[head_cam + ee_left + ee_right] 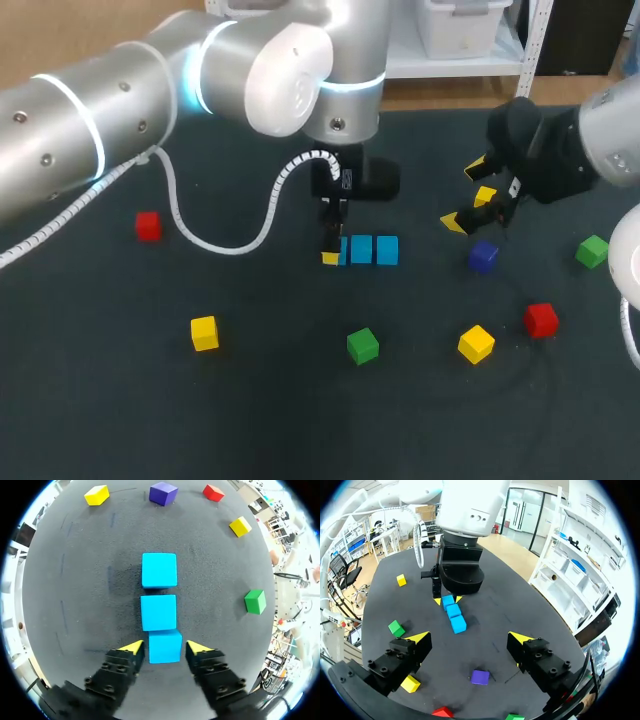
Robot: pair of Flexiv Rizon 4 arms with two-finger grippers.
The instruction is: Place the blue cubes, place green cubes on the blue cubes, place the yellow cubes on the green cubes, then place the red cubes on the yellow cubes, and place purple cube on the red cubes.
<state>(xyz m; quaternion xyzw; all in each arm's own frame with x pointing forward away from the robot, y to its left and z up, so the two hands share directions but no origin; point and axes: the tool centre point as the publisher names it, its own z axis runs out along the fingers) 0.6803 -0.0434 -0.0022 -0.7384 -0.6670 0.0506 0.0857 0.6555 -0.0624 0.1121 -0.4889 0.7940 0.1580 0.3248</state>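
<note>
Left gripper [165, 646] vertical, spread astride the end blue cube [165, 650]

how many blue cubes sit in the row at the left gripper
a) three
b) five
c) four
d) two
a: three blue cubes lie in one straight row on the table, and the end one sits between the fingers of the left gripper.

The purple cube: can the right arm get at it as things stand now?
Probably yes. The right gripper is open above the table, and the purple cube lies close under it, roughly midway between the fingers, with nothing on it and no other cube touching it.
</note>
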